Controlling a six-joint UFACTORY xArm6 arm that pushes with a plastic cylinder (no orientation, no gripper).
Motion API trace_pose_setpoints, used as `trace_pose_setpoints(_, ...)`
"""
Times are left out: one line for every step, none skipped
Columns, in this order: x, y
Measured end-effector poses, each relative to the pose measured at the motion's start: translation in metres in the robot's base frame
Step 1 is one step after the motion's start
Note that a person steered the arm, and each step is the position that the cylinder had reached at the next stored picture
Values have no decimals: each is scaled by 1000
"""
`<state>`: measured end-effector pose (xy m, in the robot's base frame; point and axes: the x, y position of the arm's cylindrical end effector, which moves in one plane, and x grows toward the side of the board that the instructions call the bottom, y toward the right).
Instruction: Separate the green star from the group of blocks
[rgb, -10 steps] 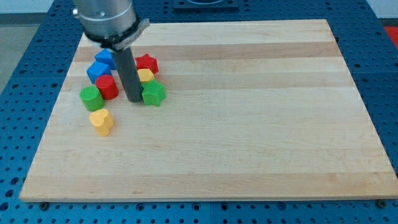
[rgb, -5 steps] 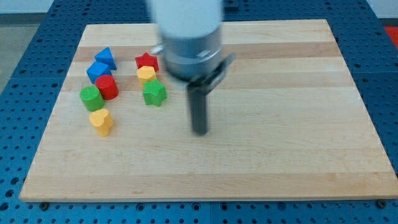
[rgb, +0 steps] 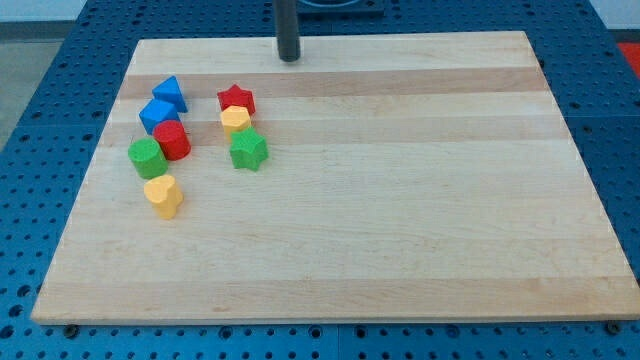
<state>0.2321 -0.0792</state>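
The green star (rgb: 247, 150) lies on the wooden board (rgb: 400, 200) at the left, just below a yellow block (rgb: 235, 120) and a red star (rgb: 236, 99). To its left are a red block (rgb: 172, 140), a green round block (rgb: 146, 157), a blue block (rgb: 156, 114), a blue triangle (rgb: 171, 93) and a yellow heart-shaped block (rgb: 163, 195). My tip (rgb: 289, 58) is at the view's top edge of the board, well above and to the right of the green star, touching no block.
The board rests on a blue perforated table (rgb: 40, 120). The board's edges show on all sides.
My tip moved from beside the green star's left, out to the board's middle, then up to the top edge. The blocks have not visibly moved.
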Motion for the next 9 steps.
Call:
trace_pose_setpoints(6, -26)
trace_pose_setpoints(33, -32)
trace_pose_setpoints(59, -33)
trace_pose_setpoints(87, -33)
trace_pose_setpoints(121, -33)
trace_pose_setpoints(165, -37)
trace_pose_setpoints(216, -44)
trace_pose_setpoints(269, -50)
trace_pose_setpoints(296, -48)
